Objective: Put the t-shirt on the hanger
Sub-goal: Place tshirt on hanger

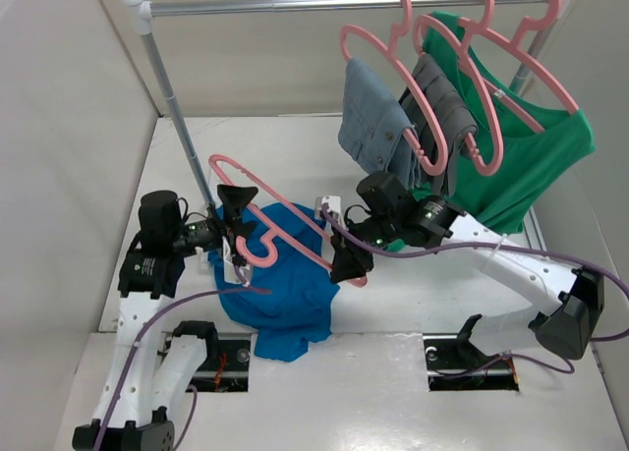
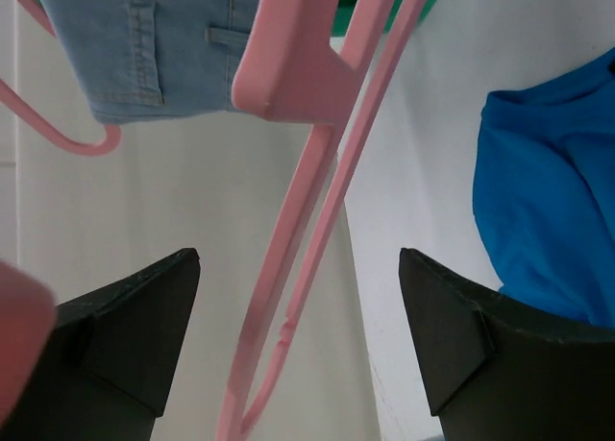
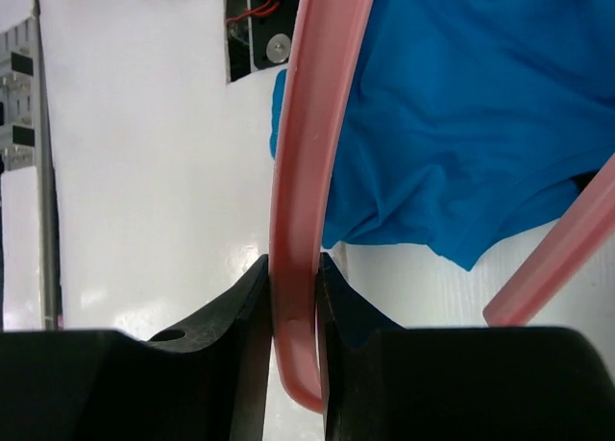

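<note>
Hanger [image 3: 294,162] sits in right end effector [image 3: 293,265] (clamped).

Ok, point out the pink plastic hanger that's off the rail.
The thin pink plastic hanger clamped by the right gripper; the others hang from the metal rail.

Readable text, brands, numbers or signs: none. Only a faint pale label [image 1: 147,265] on the black motor block of the left arm [image 1: 138,318], too small and blurred to make out any letters or digits.
</note>
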Controlling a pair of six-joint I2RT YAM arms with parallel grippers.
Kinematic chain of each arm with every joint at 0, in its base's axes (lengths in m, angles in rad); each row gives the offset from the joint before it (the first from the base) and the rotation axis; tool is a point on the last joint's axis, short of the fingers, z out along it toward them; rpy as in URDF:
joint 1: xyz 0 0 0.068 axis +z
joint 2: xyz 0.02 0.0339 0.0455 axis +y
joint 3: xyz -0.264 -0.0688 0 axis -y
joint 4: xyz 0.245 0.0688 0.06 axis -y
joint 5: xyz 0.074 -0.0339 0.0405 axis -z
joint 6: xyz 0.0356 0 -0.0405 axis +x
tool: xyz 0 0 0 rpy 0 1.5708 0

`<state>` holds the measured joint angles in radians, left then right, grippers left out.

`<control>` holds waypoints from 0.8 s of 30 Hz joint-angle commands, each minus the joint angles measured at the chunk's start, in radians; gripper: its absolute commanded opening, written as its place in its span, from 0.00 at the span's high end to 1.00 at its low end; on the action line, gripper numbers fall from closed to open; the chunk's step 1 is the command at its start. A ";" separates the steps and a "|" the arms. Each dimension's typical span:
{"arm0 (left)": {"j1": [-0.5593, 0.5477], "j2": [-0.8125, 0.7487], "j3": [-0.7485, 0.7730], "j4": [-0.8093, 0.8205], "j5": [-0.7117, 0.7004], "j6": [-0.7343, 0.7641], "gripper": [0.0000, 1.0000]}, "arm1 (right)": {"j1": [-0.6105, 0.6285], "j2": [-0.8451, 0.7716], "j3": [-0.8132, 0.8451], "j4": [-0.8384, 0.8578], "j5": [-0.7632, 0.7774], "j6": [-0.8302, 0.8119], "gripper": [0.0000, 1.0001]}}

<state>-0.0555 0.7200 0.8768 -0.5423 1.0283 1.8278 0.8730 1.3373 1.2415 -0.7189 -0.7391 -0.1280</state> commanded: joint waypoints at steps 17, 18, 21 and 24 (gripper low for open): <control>-0.014 0.071 0.016 -0.212 -0.039 0.141 1.00 | 0.043 0.017 0.121 -0.001 0.068 -0.065 1.00; -0.014 0.071 0.045 -0.212 -0.024 0.107 1.00 | 0.043 0.017 0.121 -0.013 0.113 -0.065 1.00; -0.014 0.108 0.111 -0.305 -0.014 0.059 1.00 | 0.052 0.017 0.174 -0.036 0.307 -0.065 0.82; -0.014 0.145 0.137 -0.407 -0.023 0.142 1.00 | 0.099 0.008 0.203 -0.036 0.529 -0.056 0.48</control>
<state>-0.0643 0.8513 0.9611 -0.8001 0.9726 1.9450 0.9291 1.3632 1.3628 -0.8436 -0.4522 -0.1719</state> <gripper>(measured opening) 0.065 0.468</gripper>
